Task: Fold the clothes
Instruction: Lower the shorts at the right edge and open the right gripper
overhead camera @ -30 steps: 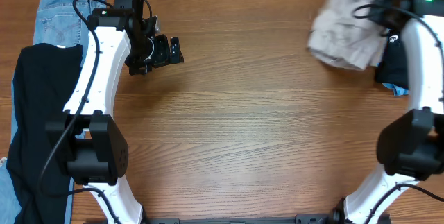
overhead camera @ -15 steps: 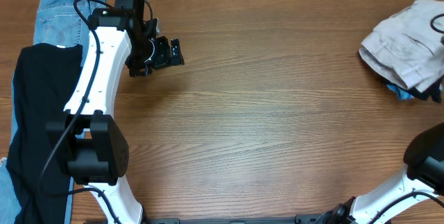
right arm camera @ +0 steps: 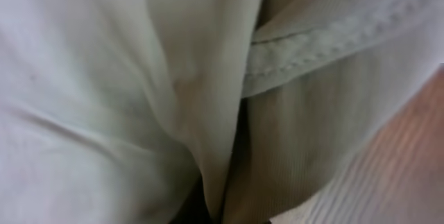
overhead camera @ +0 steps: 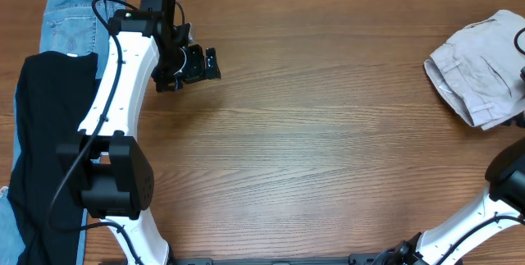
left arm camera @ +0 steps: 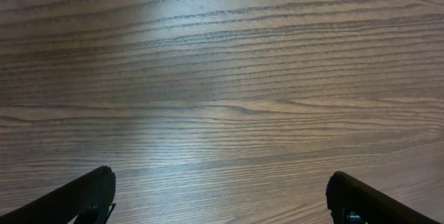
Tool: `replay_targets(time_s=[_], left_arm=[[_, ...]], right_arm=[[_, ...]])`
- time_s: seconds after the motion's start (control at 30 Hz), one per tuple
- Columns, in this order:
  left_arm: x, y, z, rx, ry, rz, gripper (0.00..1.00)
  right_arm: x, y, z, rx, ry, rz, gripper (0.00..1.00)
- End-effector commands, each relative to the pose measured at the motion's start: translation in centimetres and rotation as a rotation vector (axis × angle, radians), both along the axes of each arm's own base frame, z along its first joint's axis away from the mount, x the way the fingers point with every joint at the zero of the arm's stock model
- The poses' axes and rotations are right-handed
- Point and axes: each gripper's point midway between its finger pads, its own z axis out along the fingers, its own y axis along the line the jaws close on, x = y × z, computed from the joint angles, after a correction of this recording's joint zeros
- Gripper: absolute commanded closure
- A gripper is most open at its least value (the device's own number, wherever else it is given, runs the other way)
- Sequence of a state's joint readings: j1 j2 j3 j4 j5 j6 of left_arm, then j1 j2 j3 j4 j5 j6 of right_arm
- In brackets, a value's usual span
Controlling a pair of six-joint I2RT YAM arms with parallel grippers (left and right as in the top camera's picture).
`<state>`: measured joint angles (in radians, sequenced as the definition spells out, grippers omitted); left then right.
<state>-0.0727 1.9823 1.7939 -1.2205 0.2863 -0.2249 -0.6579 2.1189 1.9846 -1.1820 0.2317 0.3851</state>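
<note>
The light beige trousers (overhead camera: pixel 480 66) lie bunched at the table's far right edge in the overhead view. They fill the right wrist view (right arm camera: pixel 139 78), where a stitched seam (right arm camera: pixel 326 50) runs across the folds. My right gripper is hidden by this fabric and is outside the overhead frame; only the arm's base (overhead camera: pixel 509 171) shows. My left gripper (overhead camera: pixel 203 62) is open and empty, hovering over bare wood at the upper left, far from the trousers. Its two dark fingertips stand wide apart in the left wrist view (left arm camera: pixel 220 179).
A black garment (overhead camera: pixel 45 134) lies over blue jeans (overhead camera: pixel 70 15) at the table's left edge, beside the left arm (overhead camera: pixel 115 93). Bare wooden table (overhead camera: pixel 312 134) lies between the arms.
The beige trousers moved from the upper right corner down to the right edge and spread flatter, covering the blue item seen under them. The left gripper barely moved.
</note>
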Motion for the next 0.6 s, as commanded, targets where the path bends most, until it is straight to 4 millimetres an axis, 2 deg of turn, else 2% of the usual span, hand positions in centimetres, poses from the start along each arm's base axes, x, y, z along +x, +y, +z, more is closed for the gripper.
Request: replay_targets(time_s=[0.0, 0.17, 0.3, 0.4, 0.57], left_arm=[[-0.1, -0.1, -0.2, 0.012, 0.001, -0.023, 0.0], [-0.1, -0.1, -0.2, 0.012, 0.001, -0.024, 0.0], [-0.1, 0.0, -0.2, 0.023, 0.001, -0.022, 0.0], [-0.1, 0.1, -0.3, 0.027, 0.001, -0.021, 0.0], [0.2, 0.5, -0.3, 0.045, -0.008, -0.017, 0.0]], right_arm=[[-3.2, -2.9, 1.9, -0.124, 0.04, -0.221, 0.94], [-5.7, -4.2, 1.4, -0.123, 0.075, -0.309, 0.8], [-6.9, -4.5, 0.3, -0.093, 0.094, -0.332, 0.57], [-7.1, -4.2, -0.5, -0.055, 0.089, -0.333, 0.57], [-5.5, -3.0, -0.5, 0.023, 0.018, -0.286, 0.57]])
